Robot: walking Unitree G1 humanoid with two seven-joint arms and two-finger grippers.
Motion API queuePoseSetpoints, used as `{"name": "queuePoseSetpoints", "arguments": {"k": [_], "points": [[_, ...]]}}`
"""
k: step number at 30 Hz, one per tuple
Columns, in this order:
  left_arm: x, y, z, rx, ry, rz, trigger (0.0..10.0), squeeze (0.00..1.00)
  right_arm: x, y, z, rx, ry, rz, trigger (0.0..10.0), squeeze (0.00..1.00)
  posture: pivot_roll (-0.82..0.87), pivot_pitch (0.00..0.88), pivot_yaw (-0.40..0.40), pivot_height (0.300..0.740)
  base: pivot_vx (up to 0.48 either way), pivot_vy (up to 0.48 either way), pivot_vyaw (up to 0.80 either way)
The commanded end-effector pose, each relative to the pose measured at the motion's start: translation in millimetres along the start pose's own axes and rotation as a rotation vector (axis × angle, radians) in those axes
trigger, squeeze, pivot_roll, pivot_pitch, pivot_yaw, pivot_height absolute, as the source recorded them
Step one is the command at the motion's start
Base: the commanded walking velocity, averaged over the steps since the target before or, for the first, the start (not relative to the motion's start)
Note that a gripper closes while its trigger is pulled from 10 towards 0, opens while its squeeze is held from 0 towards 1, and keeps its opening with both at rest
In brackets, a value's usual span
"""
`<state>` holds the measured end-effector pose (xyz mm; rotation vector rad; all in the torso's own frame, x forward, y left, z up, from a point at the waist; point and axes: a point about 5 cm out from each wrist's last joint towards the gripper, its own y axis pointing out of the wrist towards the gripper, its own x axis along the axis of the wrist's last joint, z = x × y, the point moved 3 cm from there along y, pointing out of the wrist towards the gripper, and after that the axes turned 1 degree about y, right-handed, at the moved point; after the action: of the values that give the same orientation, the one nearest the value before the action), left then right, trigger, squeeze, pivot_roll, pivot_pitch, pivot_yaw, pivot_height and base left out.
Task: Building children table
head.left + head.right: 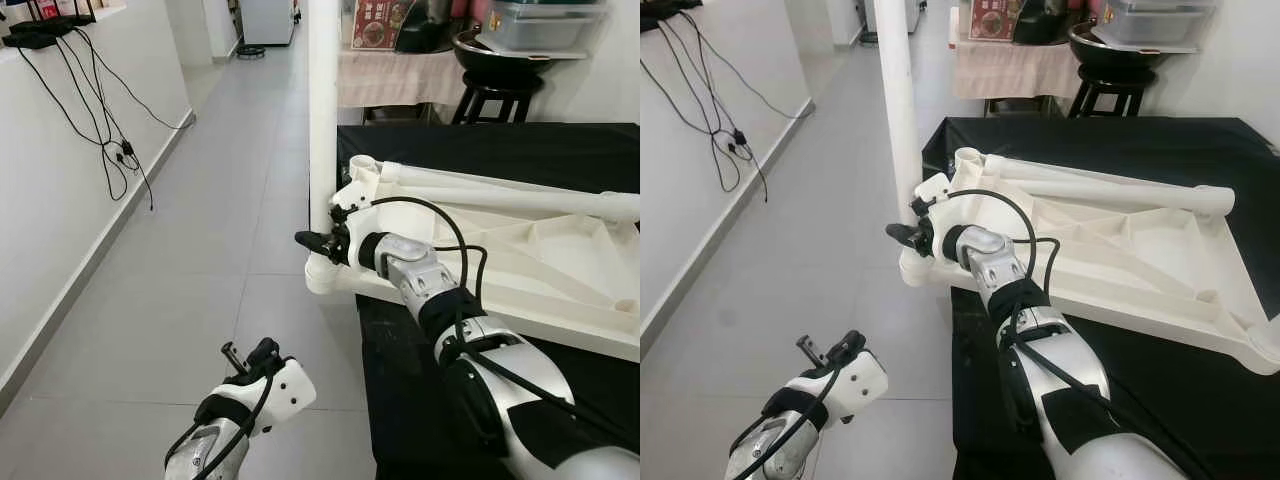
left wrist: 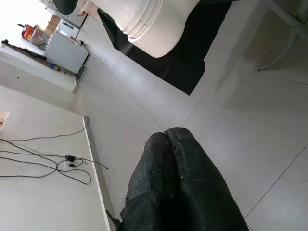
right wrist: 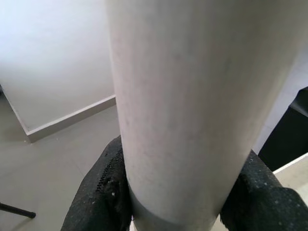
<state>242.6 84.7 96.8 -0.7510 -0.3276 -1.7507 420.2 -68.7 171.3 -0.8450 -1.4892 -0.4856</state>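
Right gripper (image 1: 322, 243) clamped around upright white table leg (image 1: 323, 110) at corner socket of upturned tabletop (image 1: 1140, 262) on black cloth (image 1: 520, 150). Left gripper (image 1: 240, 360) pressed together, low over floor (image 1: 200, 250).

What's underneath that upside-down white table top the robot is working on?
A black cloth lies under the white table top, spreading past its edges on all sides but the corner by the right gripper. Whatever the cloth itself covers is hidden.
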Motion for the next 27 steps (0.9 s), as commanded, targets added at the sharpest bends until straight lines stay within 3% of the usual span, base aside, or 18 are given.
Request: {"name": "queuePoseSetpoints", "arguments": {"k": [1, 3, 4, 7, 9, 12, 16, 17, 19, 20, 21, 22, 27], "points": [[-4.2, 0.4, -4.5, -0.015, 0.007, 0.026, 10.0, 0.00, -11.4, -6.0, -12.1, -0.097, 0.021, 0.034, 0.0, 0.00, 0.07, 0.038, -0.037, 0.740, 0.000, 0.000, 0.00], [-4.3, -1.2, -4.8, -0.016, 0.006, 0.026, 10.0, 0.00, -30.6, -27.1, -46.4, -0.598, 0.172, 0.001, 0.0, 0.00, 0.06, 0.043, -0.051, 0.740, 0.000, 0.000, 0.00], [-4.3, -2.4, -4.3, -0.015, 0.006, 0.025, 10.0, 0.00, -43.7, -35.0, -38.0, -0.667, 0.201, -0.018, 0.0, 0.00, 0.08, 0.046, -0.052, 0.740, 0.000, 0.000, 0.00], [-4.2, -3.1, -4.0, -0.015, 0.005, 0.025, 10.0, 0.00, -50.1, -40.3, -29.6, -0.684, 0.212, -0.035, 0.0, 0.00, 0.08, 0.046, -0.052, 0.740, 0.000, 0.000, 0.00], [-6.4, -5.2, -2.7, -0.015, 0.006, 0.026, 10.0, 0.00, -67.2, -53.2, -15.2, -0.654, 0.245, -0.017, 0.0, 0.00, 0.06, 0.047, -0.025, 0.740, 0.000, 0.000, 0.00], [-7.1, -5.7, -2.4, -0.015, 0.007, 0.026, 10.0, 0.00, -71.4, -56.9, -14.8, -0.662, 0.257, -0.007, 0.0, 0.00, 0.06, 0.047, -0.025, 0.740, 0.000, 0.000, 0.00], [-11.0, -6.8, 0.4, -0.016, 0.004, 0.031, 10.0, 0.00, -67.8, -66.4, -18.1, -0.662, 0.192, -0.005, 0.0, 0.00, 0.02, 0.039, -0.003, 0.740, 0.000, 0.000, 0.00], [-11.5, -6.1, 0.5, -0.017, 0.003, 0.032, 10.0, 0.00, -67.4, -64.0, -17.5, -0.651, 0.190, 0.006, 9.9, 0.00, 0.03, 0.036, -0.003, 0.740, 0.000, 0.000, 0.00], [-11.8, -5.4, 0.4, -0.018, 0.003, 0.033, 10.0, 0.00, -65.7, -62.5, -15.6, -0.646, 0.191, 0.010, 10.0, 0.00, 0.04, 0.034, -0.002, 0.740, 0.000, 0.000, 0.00], [-11.8, -4.3, 0.0, -0.019, 0.002, 0.034, 10.0, 0.00, -60.4, -61.3, -11.8, -0.618, 0.185, 0.005, 10.0, 0.85, 0.05, 0.026, -0.006, 0.740, 0.000, 0.000, 0.00], [-11.8, -4.3, 0.0, -0.019, 0.002, 0.034, 10.0, 0.00, -60.4, -61.3, -11.8, -0.618, 0.185, 0.005, 10.0, 0.85, 0.05, 0.026, -0.006, 0.740, 0.000, 0.000, 0.00], [-12.2, -3.4, -0.7, -0.020, -0.001, 0.036, 10.0, 0.00, -53.8, -59.8, -11.5, -0.599, 0.184, -0.010, 10.0, 1.00, 0.06, 0.024, -0.009, 0.740, 0.000, 0.000, 0.00], [-13.1, -0.7, -3.1, -0.023, 0.000, 0.036, 10.0, 0.00, -24.8, -47.5, -27.6, -0.518, 0.189, -0.091, 10.0, 1.00, 0.07, 0.007, -0.015, 0.740, 0.000, 0.000, 0.00]]}}
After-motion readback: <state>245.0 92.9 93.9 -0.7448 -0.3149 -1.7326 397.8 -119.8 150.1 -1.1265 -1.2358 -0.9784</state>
